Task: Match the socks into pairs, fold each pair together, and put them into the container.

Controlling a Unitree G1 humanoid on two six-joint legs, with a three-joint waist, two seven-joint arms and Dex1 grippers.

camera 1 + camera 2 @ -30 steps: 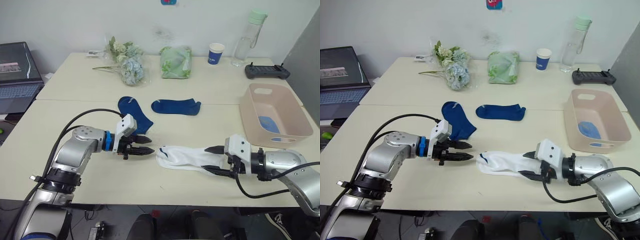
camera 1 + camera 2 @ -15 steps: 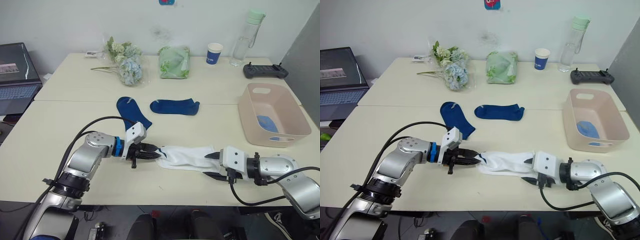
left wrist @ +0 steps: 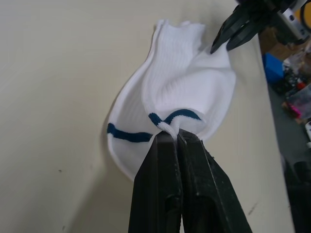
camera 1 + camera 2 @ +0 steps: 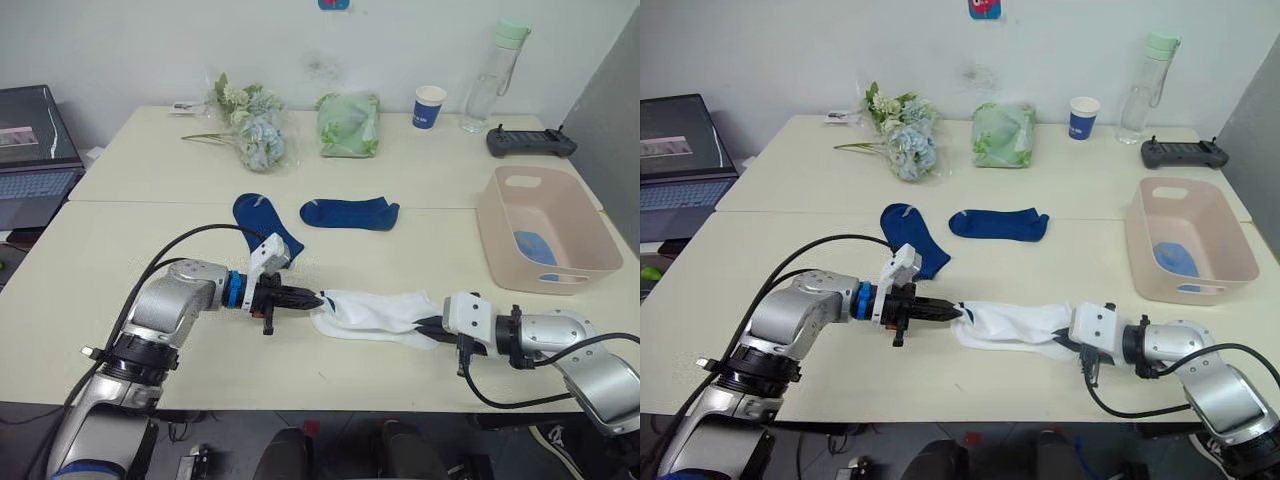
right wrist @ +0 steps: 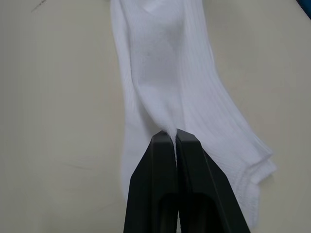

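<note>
The left gripper (image 3: 176, 132) is closed, pinching the navy-trimmed end of the white socks (image 4: 375, 312), which lie stretched along the near part of the table (image 4: 150, 160). The right gripper (image 5: 172, 133) is also closed, nipping the fabric at the opposite end. Between the two claws the white fabric lies long and slightly rumpled, apparently two layers stacked one on the other.

The step in hand looks like folding this white pair. To do it well, one claw should probably hold its end down on the table while the other lifts its end and carries it over to meet the first, so that both layers travel together and the edges line up. Both pinches seem to catch only a little fabric, so a layer could slip out if the lift is quick. A low, slow arc would keep the stack from twisting.

Farther back on the table lie two dark blue socks (image 4: 350, 212), just beside each other, one angled and one lying straight across, not yet folded. The pink tub (image 4: 505, 235) stands at the right side of the table, well apart from the white pair, with something light blue (image 4: 537, 247) in its bottom, likely a folded pair, though its count cannot be told.

Behind are one blue cup (image 4: 428, 106), one clear bottle (image 4: 492, 75), one green bundle (image 4: 349, 124), one bunch of flowers (image 4: 250, 132), one black controller (image 4: 531, 143) and one laptop (image 4: 35, 150).
</note>
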